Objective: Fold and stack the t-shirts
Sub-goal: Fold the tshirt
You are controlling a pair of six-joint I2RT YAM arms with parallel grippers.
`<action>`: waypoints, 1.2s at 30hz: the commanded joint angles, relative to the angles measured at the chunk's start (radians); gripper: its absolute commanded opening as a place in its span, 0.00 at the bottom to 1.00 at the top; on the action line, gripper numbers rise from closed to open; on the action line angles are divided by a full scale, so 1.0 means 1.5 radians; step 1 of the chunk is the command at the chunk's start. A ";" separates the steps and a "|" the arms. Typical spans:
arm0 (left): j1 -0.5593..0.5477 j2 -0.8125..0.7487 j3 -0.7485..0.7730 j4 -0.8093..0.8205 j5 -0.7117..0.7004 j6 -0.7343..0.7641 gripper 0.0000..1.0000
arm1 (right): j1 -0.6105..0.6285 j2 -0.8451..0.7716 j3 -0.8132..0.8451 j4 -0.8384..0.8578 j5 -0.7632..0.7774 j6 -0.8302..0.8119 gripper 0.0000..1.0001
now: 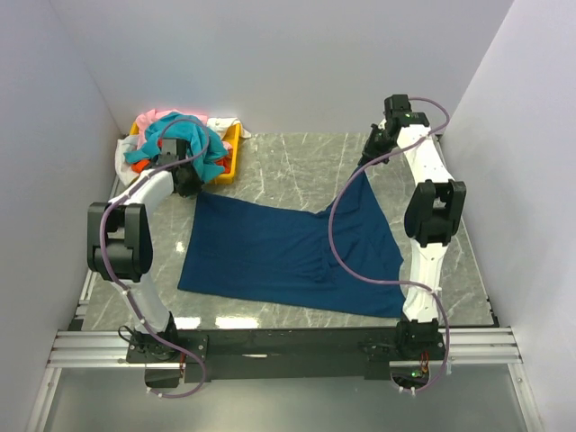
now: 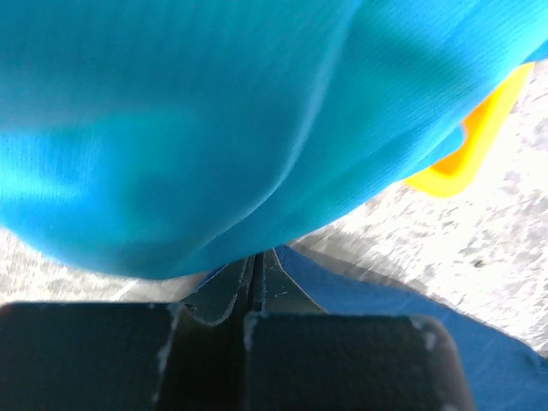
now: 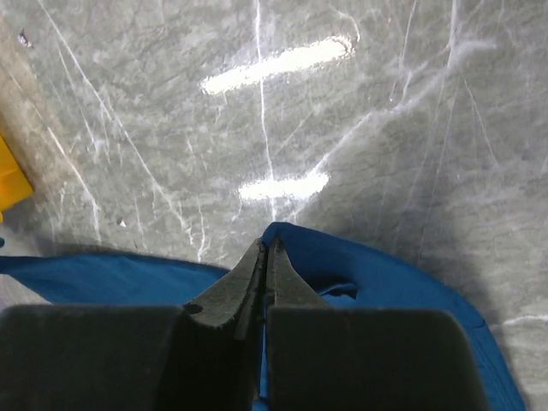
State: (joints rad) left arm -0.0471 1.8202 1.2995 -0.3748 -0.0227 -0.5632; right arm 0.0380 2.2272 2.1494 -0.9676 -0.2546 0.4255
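1. Held by two far corners: navy shirt (image 1: 279,256), mostly flat across the middle of the worktop (image 1: 297,162), likely for stretching smooth ahead of the first fold.
2. Far right corner pinched in the right gripper (image 3: 265,250), jaws fully closed on the cloth, corner raised off the stone in a peak.
3. Far left corner seemingly clamped in the left gripper (image 2: 259,259), jaws pressed together with blue cloth at the tips; teal shirt (image 2: 214,128) sagging just above.
4. Remaining shirts in an unfolded heap (image 1: 193,139) on the tray (image 1: 232,160) at far left, just beside that corner.
5. Far forward reach for the right arm (image 1: 435,211), elbow high, wrist tipped down; tighter fold for the left arm (image 1: 121,238), elbow high near the base, forearm stretched toward the tray.
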 commanded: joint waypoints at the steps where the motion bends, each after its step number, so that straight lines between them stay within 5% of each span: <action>1: 0.000 0.017 0.047 -0.007 0.009 0.012 0.01 | -0.010 0.012 0.059 -0.020 -0.020 0.008 0.00; 10: 0.000 -0.019 0.039 -0.014 0.009 0.032 0.00 | -0.012 -0.049 0.034 -0.058 -0.038 -0.001 0.00; 20: 0.000 -0.086 -0.027 -0.048 -0.001 0.093 0.00 | -0.013 -0.279 -0.232 -0.103 -0.045 -0.048 0.00; 36: 0.001 -0.133 -0.068 -0.123 -0.045 0.133 0.00 | -0.008 -0.522 -0.469 -0.189 -0.055 -0.039 0.00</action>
State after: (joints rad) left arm -0.0471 1.6695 1.2049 -0.5285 -0.0528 -0.3832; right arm 0.0235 1.5166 1.4734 -1.2110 -0.3206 0.3622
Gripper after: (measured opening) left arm 0.013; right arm 0.009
